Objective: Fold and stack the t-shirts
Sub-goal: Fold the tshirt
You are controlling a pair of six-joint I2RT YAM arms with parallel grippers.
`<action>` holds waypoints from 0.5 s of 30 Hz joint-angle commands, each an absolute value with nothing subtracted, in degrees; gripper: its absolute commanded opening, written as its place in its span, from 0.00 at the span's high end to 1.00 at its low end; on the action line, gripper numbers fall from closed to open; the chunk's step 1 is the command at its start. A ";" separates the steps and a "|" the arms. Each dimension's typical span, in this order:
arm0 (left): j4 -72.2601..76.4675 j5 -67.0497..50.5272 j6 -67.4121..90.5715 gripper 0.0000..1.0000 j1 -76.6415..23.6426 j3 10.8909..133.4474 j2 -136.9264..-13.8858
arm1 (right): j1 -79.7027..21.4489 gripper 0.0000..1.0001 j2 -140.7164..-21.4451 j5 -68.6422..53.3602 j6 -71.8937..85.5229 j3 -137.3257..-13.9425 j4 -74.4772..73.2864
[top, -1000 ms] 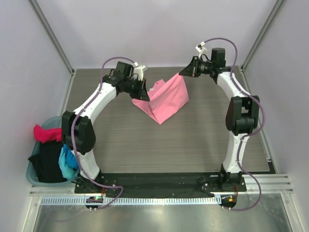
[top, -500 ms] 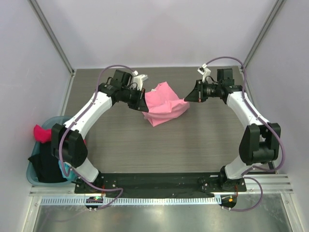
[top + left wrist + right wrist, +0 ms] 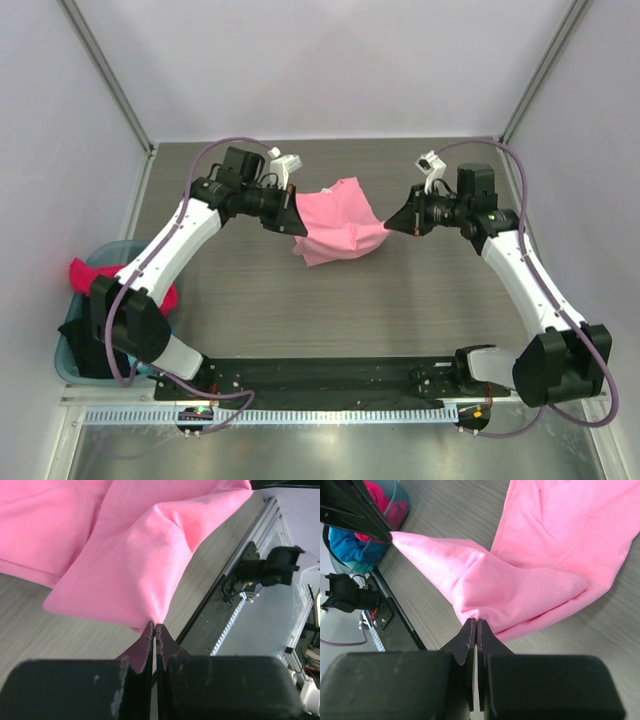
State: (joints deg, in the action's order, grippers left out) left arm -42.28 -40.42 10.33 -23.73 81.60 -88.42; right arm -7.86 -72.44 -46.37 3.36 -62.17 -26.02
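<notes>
The light pink t-shirt [image 3: 335, 220] hangs bunched over the table's far middle, held at both ends. My left gripper [image 3: 296, 222] is shut on its left corner; the left wrist view shows the pink cloth [image 3: 125, 550] pinched at the fingertips [image 3: 154, 626]. My right gripper [image 3: 388, 226] is shut on the right corner; in the right wrist view the cloth [image 3: 530, 575] is pinched at the tips [image 3: 476, 621]. Magenta [image 3: 92, 276], black [image 3: 100, 335] and blue shirts sit in the basket; the blue one [image 3: 347, 547] shows in the right wrist view.
A teal plastic basket [image 3: 66, 362] stands at the table's left edge beside the left arm's base. The wood-grain table [image 3: 350, 310] spreads in front of the shirt. White walls and metal frame posts enclose the back and sides.
Both grippers have drawn the pink shirt toward the near side and raised it. The cloth, first stretched up between them, now hangs bunched higher over the table.
</notes>
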 commanded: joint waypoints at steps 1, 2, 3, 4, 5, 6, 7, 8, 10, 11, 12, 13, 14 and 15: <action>-41.93 -44.82 12.65 1.00 -23.99 79.11 -82.45 | -7.04 0.99 -65.24 -45.17 8.51 -58.55 -24.70; -41.58 -45.52 13.18 1.00 -24.08 76.84 -81.40 | -6.25 0.99 -64.00 -45.09 9.57 -57.49 -24.52; -41.57 -45.79 13.27 1.00 -24.34 75.69 -80.60 | -5.89 0.99 -62.68 -44.91 10.54 -55.39 -24.35; -41.49 -46.49 13.53 1.00 -24.43 74.63 -78.86 | -5.63 0.99 -60.93 -44.74 12.55 -54.33 -24.26; -41.48 -46.67 13.62 1.00 -24.43 73.14 -77.97 | -5.71 0.99 -58.04 -44.48 13.44 -53.27 -23.82; -41.48 -46.93 13.80 1.00 -24.43 70.69 -77.18 | -5.71 0.99 -56.35 -44.30 14.67 -51.09 -23.73; -41.57 -46.93 13.80 1.00 -24.43 69.10 -75.43 | -5.80 0.99 -55.03 -44.12 16.59 -50.11 -23.73; -41.57 -46.93 13.71 1.00 -24.43 67.95 -74.80 | -5.71 0.99 -52.93 -44.38 17.22 -49.23 -24.43; -40.88 -46.24 13.71 1.00 -24.43 64.70 -73.57 | -5.80 0.99 -51.69 -44.12 17.14 -47.38 -25.22; -40.26 -46.06 13.80 1.00 -24.26 63.73 -72.87 | -5.80 0.99 -51.33 -43.60 15.83 -47.03 -26.09; -39.56 -46.23 14.06 1.00 -24.00 62.85 -72.69 | -5.80 0.99 -51.68 -43.16 15.39 -46.93 -26.36; -38.16 -46.40 14.93 1.00 -23.04 61.80 -72.86 | -5.80 0.99 -52.20 -43.24 15.12 -47.11 -26.45; -37.45 -46.58 15.38 1.00 -22.51 61.35 -73.56 | -5.89 0.99 -52.64 -43.42 14.60 -47.54 -26.11; -36.75 -46.76 15.99 1.00 -21.80 61.26 -74.00 | -5.89 0.99 -53.26 -43.42 14.94 -48.42 -25.41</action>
State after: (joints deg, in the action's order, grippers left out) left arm -40.99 -44.91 13.93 -23.51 61.67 -74.35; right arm -5.82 -52.40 -43.99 14.00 -47.05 -26.81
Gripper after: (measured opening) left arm 0.006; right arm 0.040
